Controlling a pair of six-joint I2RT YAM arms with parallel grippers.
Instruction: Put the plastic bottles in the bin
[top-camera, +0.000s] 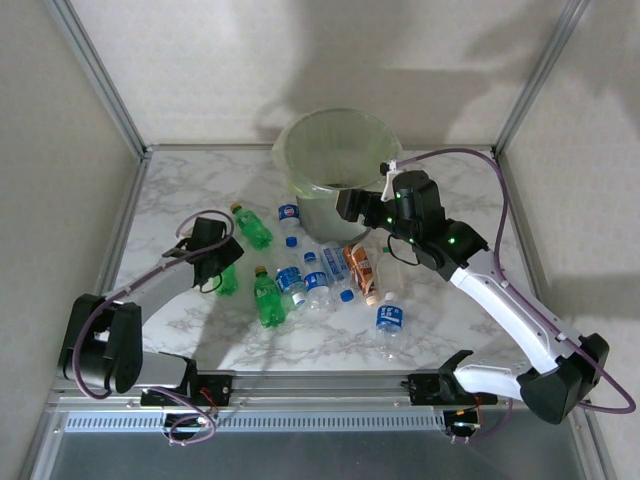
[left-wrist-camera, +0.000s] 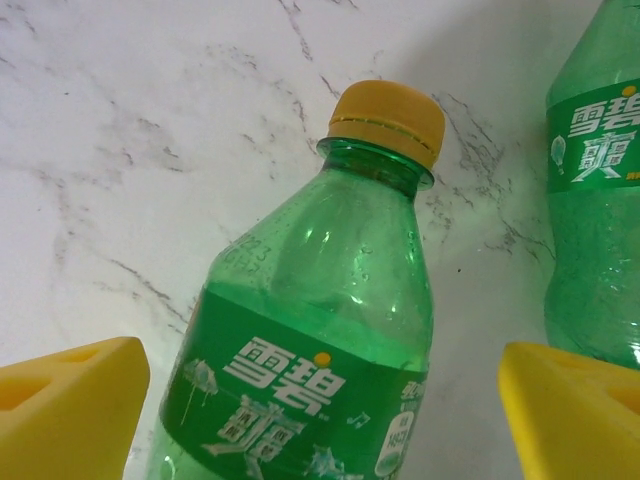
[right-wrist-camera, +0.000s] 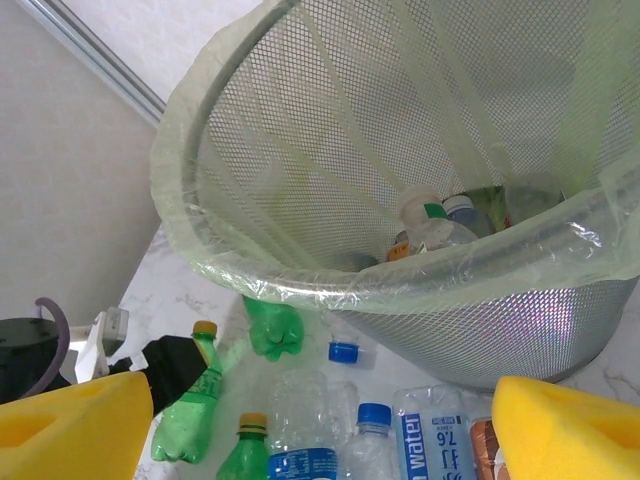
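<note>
At the left of the worktop (top-camera: 170, 200), our left tool (left-wrist-camera: 320, 405) stands released. Its yellow pads (left-wrist-camera: 70, 410) are spread wide on either side of a green bottle (left-wrist-camera: 320, 330) that lies on the marble. We see a gap between each pad and the bottle, so nothing is grasped. The bottle's yellow cap (left-wrist-camera: 388, 118) points away from the tool. A second green bottle (left-wrist-camera: 600, 200) lies just beside it, on the right of the wrist view. From above, we find a third green bottle (top-camera: 250, 227) farther off, towards the bin.

In the middle, several blue-labelled clear bottles (top-camera: 318, 285) lie close together on the near side of the bin. One more clear bottle (top-camera: 289, 215) lies just beside the bin's left wall. An orange-labelled bottle (top-camera: 360, 268) lies at the right of the cluster, and a lone blue-labelled bottle (top-camera: 388, 318) rests apart, nearer to us. Blue caps sit on some of them.

The bin (top-camera: 300, 150) stands at the far middle of the worktop, lined with a pale green bag. A few binned bottles (right-wrist-camera: 430, 225) lie at its bottom.

To the right, our right tool (top-camera: 350, 205) hangs at the bin's near wall, level with the rim. In its wrist view the right pads (right-wrist-camera: 570, 430) stand wide apart with nothing between them, so we call it released and empty.
</note>
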